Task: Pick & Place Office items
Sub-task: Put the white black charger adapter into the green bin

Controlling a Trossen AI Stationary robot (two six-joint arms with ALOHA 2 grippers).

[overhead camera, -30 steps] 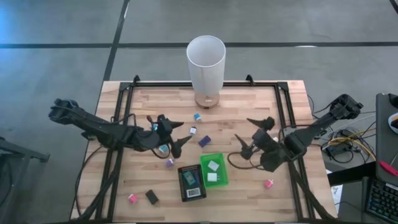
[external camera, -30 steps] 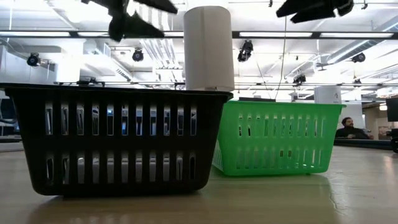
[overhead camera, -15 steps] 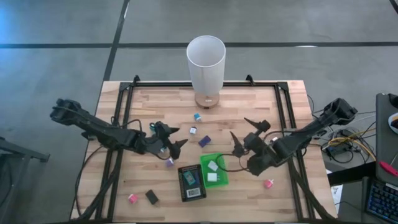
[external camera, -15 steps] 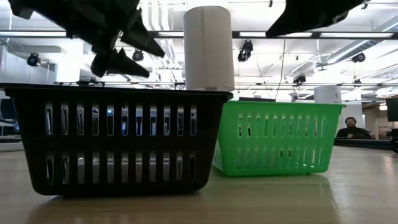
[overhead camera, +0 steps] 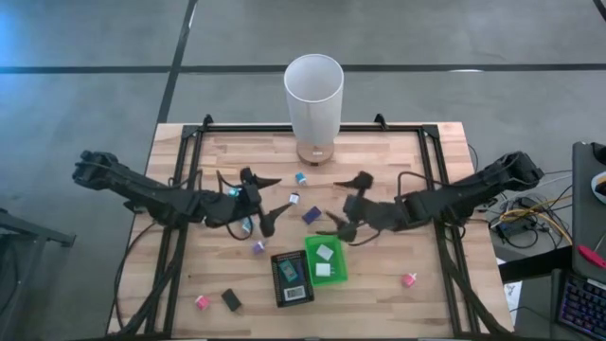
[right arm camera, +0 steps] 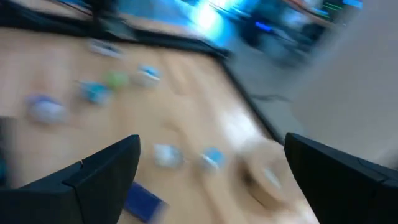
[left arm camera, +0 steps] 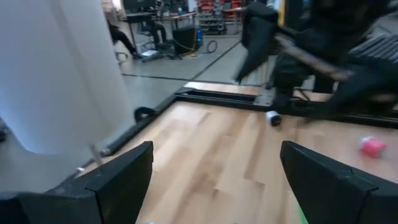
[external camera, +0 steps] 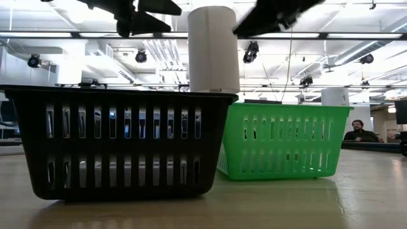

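Two white items are seen in the green tray; most remain on the table. Both pincers, left and right, are released and hold nothing.

1. The bench is pale wood in planks, smooth, with a soft sheen.
2. A matt black metal frame runs along its edges.
3. The black basket and green basket are slotted plastic, slightly glossy.
4. The white cylinder looks matt and smooth.
5. The fingers look like matt dark plastic.
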